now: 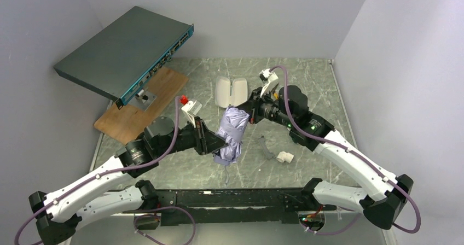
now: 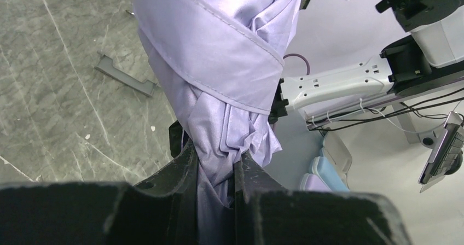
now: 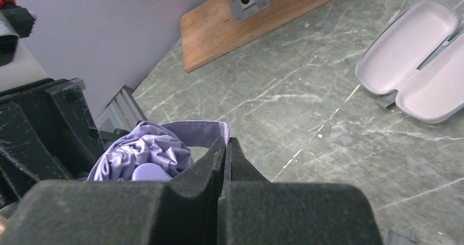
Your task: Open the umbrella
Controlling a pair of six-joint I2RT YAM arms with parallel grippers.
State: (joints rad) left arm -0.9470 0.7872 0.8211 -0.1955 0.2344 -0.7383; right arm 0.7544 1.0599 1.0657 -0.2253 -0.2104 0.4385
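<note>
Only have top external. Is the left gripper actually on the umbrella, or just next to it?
Observer: On it. Left wrist shows the left gripper shut on the umbrella, fabric bunched between the fingers.
Operator: Strap undone?
Observer: No, the strap is wrapped round the folds above that grip.
Operator: Right gripper?
Observer: Right wrist shows the right gripper shut, with the strap's end at its tips. It looks pinched.
</note>
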